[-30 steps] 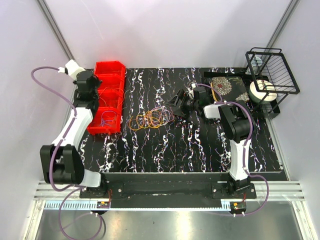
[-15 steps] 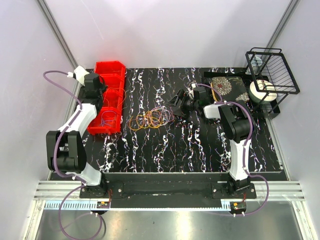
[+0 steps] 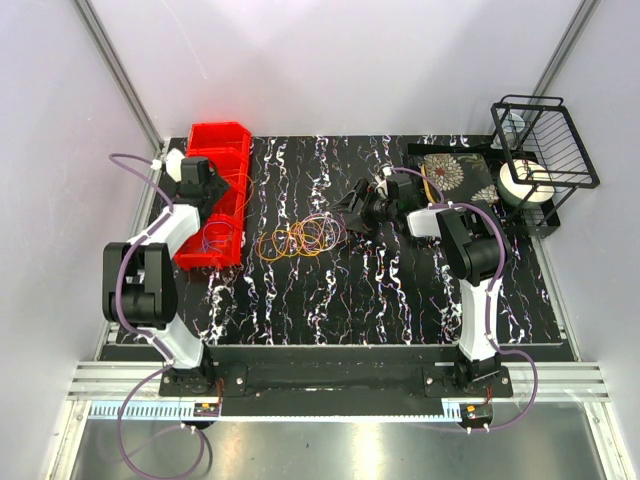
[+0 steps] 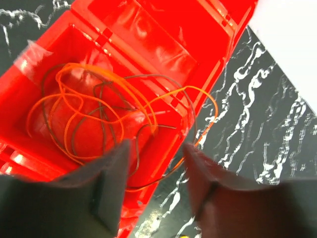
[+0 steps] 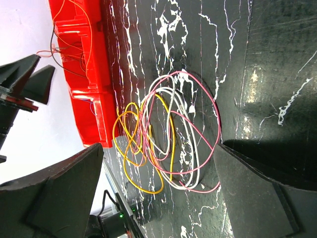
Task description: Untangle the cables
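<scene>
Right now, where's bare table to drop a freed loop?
Free: the table in front of the cables, down to its near edge, and the back strip between the red bins and the floral mat. Crowded: mid-table, where the open right gripper faces the cables, and the left edge, where the left gripper hangs over the bins.

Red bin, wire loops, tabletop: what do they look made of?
Red bin: glossy molded plastic, going by sheen and slotted walls. Wire loops: thin plastic-insulated wire, likely; smooth coloured jackets holding springy curves. Tabletop: black marble-pattern surface, probably printed laminate or mat.
</scene>
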### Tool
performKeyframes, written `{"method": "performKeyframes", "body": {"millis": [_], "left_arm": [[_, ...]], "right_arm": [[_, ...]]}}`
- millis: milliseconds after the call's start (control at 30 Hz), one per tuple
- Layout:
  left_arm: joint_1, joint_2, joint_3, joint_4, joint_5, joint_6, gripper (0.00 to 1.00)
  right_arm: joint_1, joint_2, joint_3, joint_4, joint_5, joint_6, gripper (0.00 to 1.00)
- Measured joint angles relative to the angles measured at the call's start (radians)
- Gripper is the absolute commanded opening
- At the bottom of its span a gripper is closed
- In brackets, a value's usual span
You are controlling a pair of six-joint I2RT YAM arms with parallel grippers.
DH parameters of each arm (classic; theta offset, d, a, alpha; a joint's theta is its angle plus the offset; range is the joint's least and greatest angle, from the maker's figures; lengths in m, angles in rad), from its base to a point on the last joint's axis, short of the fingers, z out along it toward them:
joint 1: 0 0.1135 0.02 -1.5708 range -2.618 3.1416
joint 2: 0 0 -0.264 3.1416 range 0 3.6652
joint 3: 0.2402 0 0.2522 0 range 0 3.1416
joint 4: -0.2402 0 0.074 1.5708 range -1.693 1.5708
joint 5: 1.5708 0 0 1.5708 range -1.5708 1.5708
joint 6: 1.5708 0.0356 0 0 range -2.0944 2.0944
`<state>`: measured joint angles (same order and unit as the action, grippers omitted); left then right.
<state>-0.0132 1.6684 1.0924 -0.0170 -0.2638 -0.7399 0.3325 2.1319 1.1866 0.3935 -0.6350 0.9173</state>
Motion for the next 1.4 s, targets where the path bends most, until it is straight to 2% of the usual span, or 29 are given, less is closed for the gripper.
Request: {"method": "performKeyframes", "body": {"millis": [67,133,167,400,600,767,933,1200,1300,1400], "left_arm": [[0.0,-0.01,0.0,-0.027,0.003,0.002,0.89],[0.0,-0.03,0.002,-0.067,0.007,0.006,0.98],[0.0,-0.045,0.006,-0.094,0.008,0.009,0.99],[0.0,-0.139,0.117,-0.295,0.053,0.028,0.99],[-0.007,-0.287,0.147,-0.496,0.162,0.13,0.99],[-0.015,-0.486,0.009,-0.59,0.268,0.207,0.99],[-0.02,-0.623,-0.161,-0.65,0.293,0.249,0.99],[-0.127,-0.628,-0.216,-0.697,0.309,0.269,0.99],[-0.169,-0.63,-0.216,-0.697,0.309,0.27,0.99],[-0.189,-0.635,-0.216,-0.698,0.309,0.271,0.99]], "right_arm": [[0.0,0.0,0.0,0.001,0.0,0.0,1.0],[0.0,0.0,-0.002,0.003,0.0,0.0,1.0],[0.0,0.0,-0.002,0.003,0.001,-0.001,1.0],[0.002,-0.008,-0.01,0.002,0.005,-0.006,1.0],[0.032,-0.029,-0.004,-0.047,0.054,-0.056,1.0],[0.074,-0.065,0.008,-0.135,0.143,-0.143,1.0],[0.101,-0.149,-0.005,-0.273,0.3,-0.246,1.0],[0.106,-0.334,-0.024,-0.5,0.558,-0.302,1.0],[0.106,-0.392,-0.05,-0.551,0.605,-0.314,1.0],[0.107,-0.401,-0.055,-0.566,0.584,-0.32,1.0]]}}
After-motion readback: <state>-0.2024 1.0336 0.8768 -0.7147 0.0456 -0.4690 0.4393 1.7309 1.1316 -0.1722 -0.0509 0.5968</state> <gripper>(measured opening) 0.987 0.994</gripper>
